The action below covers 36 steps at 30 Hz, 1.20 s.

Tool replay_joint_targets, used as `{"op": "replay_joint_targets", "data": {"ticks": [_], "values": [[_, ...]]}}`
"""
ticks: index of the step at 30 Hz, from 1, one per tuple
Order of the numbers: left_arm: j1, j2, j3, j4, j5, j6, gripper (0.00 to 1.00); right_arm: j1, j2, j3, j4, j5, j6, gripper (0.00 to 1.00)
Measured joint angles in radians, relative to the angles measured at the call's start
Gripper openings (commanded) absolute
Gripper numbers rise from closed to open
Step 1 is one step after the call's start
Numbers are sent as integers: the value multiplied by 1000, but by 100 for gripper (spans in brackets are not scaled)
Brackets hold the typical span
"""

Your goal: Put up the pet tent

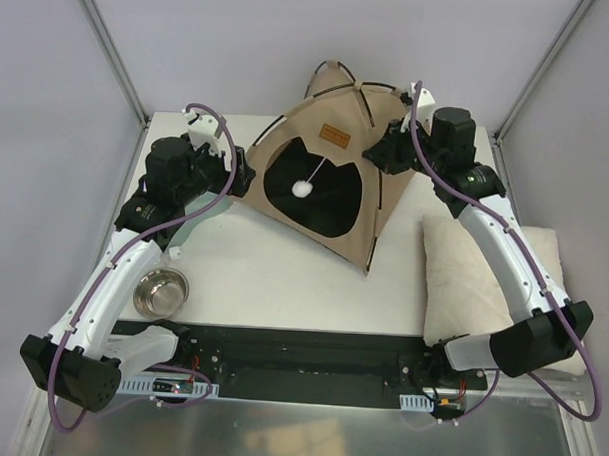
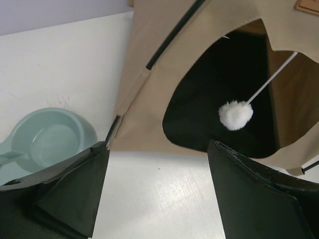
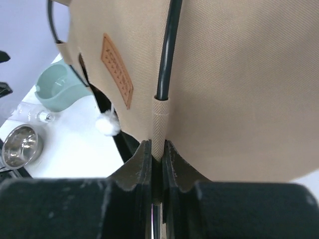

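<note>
Tent [image 1: 288, 137], 12 o'clock on bench [image 1: 283, 277]: I judge it light, floppy fabric on springy poles [image 3: 167, 50], best held by a pole sleeve [image 3: 158, 119]; right fingers [image 3: 142, 164] pinch one at its 2 o'clock, left fingers [image 2: 234, 184] spread at 9 o'clock.

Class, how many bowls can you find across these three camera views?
2. A steel bowl sits near the table's front-left edge; a pale green bowl lies beside a corner of the tent, partly hidden in the top view.

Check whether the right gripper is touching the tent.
Touching. Right wrist view shows the right gripper pinching the pole sleeve of the tent, no gap.
</note>
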State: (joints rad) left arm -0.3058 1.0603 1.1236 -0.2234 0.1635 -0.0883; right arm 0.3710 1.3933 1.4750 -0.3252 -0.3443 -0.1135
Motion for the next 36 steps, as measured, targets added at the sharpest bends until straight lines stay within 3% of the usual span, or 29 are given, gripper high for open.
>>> {"op": "replay_joint_targets", "data": {"ticks": [3, 4, 5, 7, 8, 10, 13, 17, 20, 23, 26, 29, 36], "values": [[0, 0, 3, -1, -15, 4, 82, 0, -24, -41, 21, -36, 1, 0], [0, 0, 3, -2, -16, 4, 83, 0, -26, -53, 24, -45, -3, 6], [0, 0, 3, -3, -18, 4, 83, 0, -25, -63, 24, -51, -10, 16], [0, 0, 4, -5, -18, 5, 83, 1, -12, -76, 11, -62, -31, 56], [0, 0, 7, -8, -18, 5, 83, 2, 0, -76, 1, -62, -37, 61], [0, 1, 12, -10, -18, 5, 83, 3, 30, -71, -19, -50, -36, 81], [0, 3, 20, -9, -20, 10, 86, 8, 56, -56, -65, -15, 25, 88], [0, 5, 20, -10, -31, 25, 99, 20, 14, -42, -98, 54, 160, 95], [6, 5, 20, -10, -43, 31, 99, 24, -77, -43, -122, 76, 257, 90], [11, 5, 20, -11, -42, 38, 69, 26, -165, -48, -152, 67, 311, 71], [13, -3, 20, -28, -18, 65, 49, 29, -241, -82, -175, 17, 357, 46], [13, -29, 18, -57, 65, 85, 47, 52, -285, -157, -187, -30, 412, 29], [13, -69, -16, -69, 322, 85, 42, 93, -206, -339, -196, -16, 509, 21]]}}
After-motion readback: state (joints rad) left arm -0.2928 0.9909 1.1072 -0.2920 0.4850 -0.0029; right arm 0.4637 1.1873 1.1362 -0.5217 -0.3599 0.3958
